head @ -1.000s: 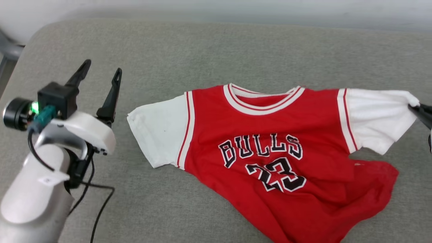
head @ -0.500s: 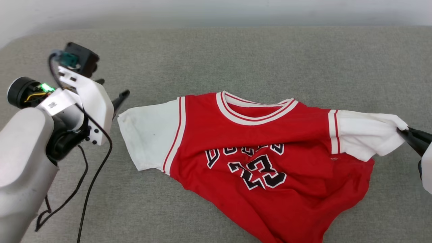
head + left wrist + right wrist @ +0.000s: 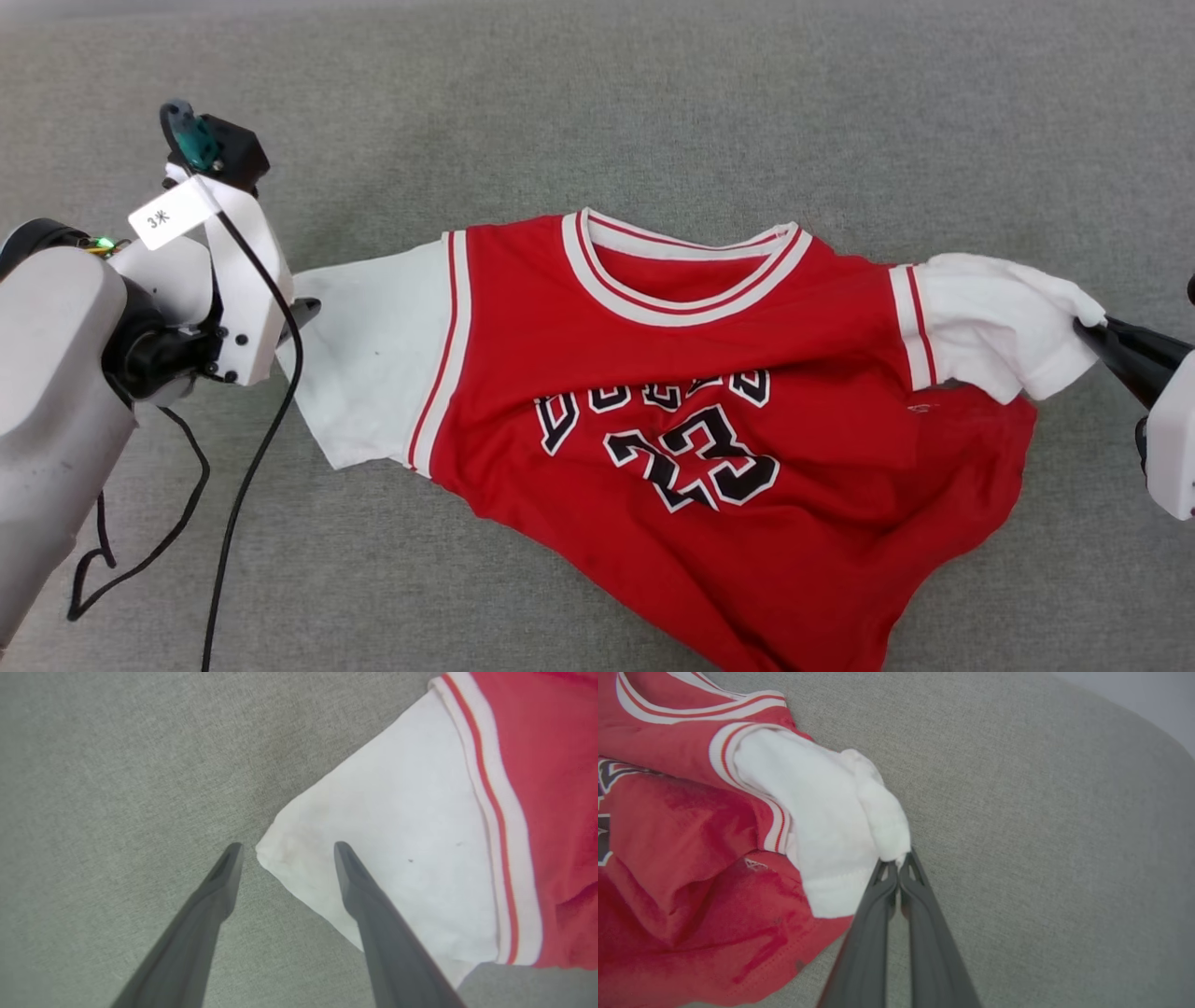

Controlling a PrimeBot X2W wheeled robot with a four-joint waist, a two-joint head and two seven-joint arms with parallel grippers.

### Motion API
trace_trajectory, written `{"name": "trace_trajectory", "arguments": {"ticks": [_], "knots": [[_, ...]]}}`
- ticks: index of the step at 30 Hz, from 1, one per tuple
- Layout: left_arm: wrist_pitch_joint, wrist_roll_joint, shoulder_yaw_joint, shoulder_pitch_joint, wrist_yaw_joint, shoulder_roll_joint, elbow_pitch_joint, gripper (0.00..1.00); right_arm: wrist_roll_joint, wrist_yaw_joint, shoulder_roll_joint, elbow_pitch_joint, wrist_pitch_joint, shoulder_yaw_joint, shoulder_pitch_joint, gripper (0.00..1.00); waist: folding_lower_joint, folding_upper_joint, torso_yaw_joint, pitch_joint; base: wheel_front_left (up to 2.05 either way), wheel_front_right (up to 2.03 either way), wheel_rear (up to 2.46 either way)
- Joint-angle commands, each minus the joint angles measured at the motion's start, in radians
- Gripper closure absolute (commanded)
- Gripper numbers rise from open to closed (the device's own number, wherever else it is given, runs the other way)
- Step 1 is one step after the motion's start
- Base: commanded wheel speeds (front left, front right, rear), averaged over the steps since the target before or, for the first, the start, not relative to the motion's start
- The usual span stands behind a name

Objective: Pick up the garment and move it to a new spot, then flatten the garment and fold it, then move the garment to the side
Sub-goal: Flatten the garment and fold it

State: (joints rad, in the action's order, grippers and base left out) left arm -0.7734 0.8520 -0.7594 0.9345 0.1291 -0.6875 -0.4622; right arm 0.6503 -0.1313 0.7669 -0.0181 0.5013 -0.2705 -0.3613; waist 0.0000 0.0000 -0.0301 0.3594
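garment [image 3: 691,373] chest: "23" | letters above it: folded, unreadable | white tag [image 3: 168,217]: "3米"

You are working over a desk [image 3: 653,112] covered in grey woven fabric. It is a heathered weave with a faint greenish cast and a fine, slightly fuzzy texture, which you can read most clearly in the left wrist view. Where the cover lies bare, it is smooth and flat. In the right wrist view you can see the desk's rounded corner [image 3: 1111,723] curving away at the upper right. Beyond it is a plain, pale grey-white surface [image 3: 1174,693]; you cannot tell whether that is wall or floor. The light across your scene is soft, even and diffuse, leaving only faint shadows on the fabric.
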Motion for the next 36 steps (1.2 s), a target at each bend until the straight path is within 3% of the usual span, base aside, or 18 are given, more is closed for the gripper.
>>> {"name": "trace_trajectory", "arguments": {"ticks": [1, 11, 12, 13, 14, 20, 21, 24, 32, 33, 36], "knots": [[0.001, 0.016, -0.015, 0.016, 0.0, 0.006, -0.022, 0.0, -0.003, 0.001, -0.01, -0.009, 0.002, 0.001, -0.015, 1.0, 0.0, 0.0, -0.009, 0.024, 0.0, 0.0, 0.0], [-0.016, 0.038, -0.13, 0.014, 0.0, 0.03, -0.111, 0.0, -0.002, 0.001, -0.009, -0.023, -0.001, 0.002, -0.027, 1.0, 0.0, 0.0, -0.013, 0.065, 0.0, 0.0, 0.0], [-0.019, 0.043, -0.146, 0.013, 0.0, 0.032, -0.114, 0.08, -0.002, 0.001, -0.008, -0.025, 0.0, 0.003, -0.029, 1.0, 0.0, 0.0, -0.013, 0.067, 0.0, 0.0, 0.0], [-0.016, 0.049, -0.158, 0.013, 0.0, 0.033, -0.116, 0.69, -0.002, 0.001, -0.007, -0.026, 0.0, 0.004, -0.029, 1.0, 0.0, 0.0, -0.013, 0.067, 0.0, 0.0, 0.0], [-0.01, 0.053, -0.166, 0.014, 0.0, 0.034, -0.12, 1.0, -0.002, 0.001, -0.007, -0.027, 0.0, 0.003, -0.031, 1.0, 0.0, 0.0, -0.013, 0.067, 0.0, 0.0, 0.0], [0.065, 0.067, -0.199, 0.041, 0.0, 0.02, -0.116, 1.0, 0.0, 0.001, -0.016, -0.021, -0.014, 0.003, -0.03, 1.0, 0.0, 0.0, -0.005, 0.04, 0.0, 0.0, 0.0], [0.152, 0.054, -0.209, 0.062, 0.0, 0.001, -0.088, 1.0, -0.006, 0.001, -0.018, -0.013, -0.03, 0.005, -0.039, 1.0, 0.0, 0.0, -0.001, 0.012, 0.0, 0.0, 0.0], [0.259, 0.043, -0.21, 0.083, 0.0, -0.014, -0.054, 1.0, -0.011, 0.001, -0.019, -0.006, -0.051, 0.01, -0.046, 1.0, 0.0, 0.0, 0.009, -0.022, 0.0, 0.0, 0.0], [0.485, 0.009, -0.194, 0.12, 0.0, -0.038, 0.014, 1.0, -0.034, 0.001, -0.006, 0.006, -0.111, 0.031, -0.092, 1.0, 0.0, 0.0, 0.038, -0.123, 0.0, 0.0, 0.0], [0.55, -0.023, -0.182, 0.148, -0.001, -0.039, 0.041, 1.0, -0.033, 0.001, 0.0, 0.002, -0.126, 0.035, -0.115, 1.0, 0.0, 0.0, 0.047, -0.155, 0.0, 0.0, 0.0], [0.598, -0.048, -0.17, 0.175, -0.013, -0.038, 0.075, 1.0, -0.025, 0.001, 0.015, -0.003, -0.135, 0.038, -0.146, 1.0, 0.0, 0.0, 0.052, -0.182, 0.0, 0.0, 0.0]]}}
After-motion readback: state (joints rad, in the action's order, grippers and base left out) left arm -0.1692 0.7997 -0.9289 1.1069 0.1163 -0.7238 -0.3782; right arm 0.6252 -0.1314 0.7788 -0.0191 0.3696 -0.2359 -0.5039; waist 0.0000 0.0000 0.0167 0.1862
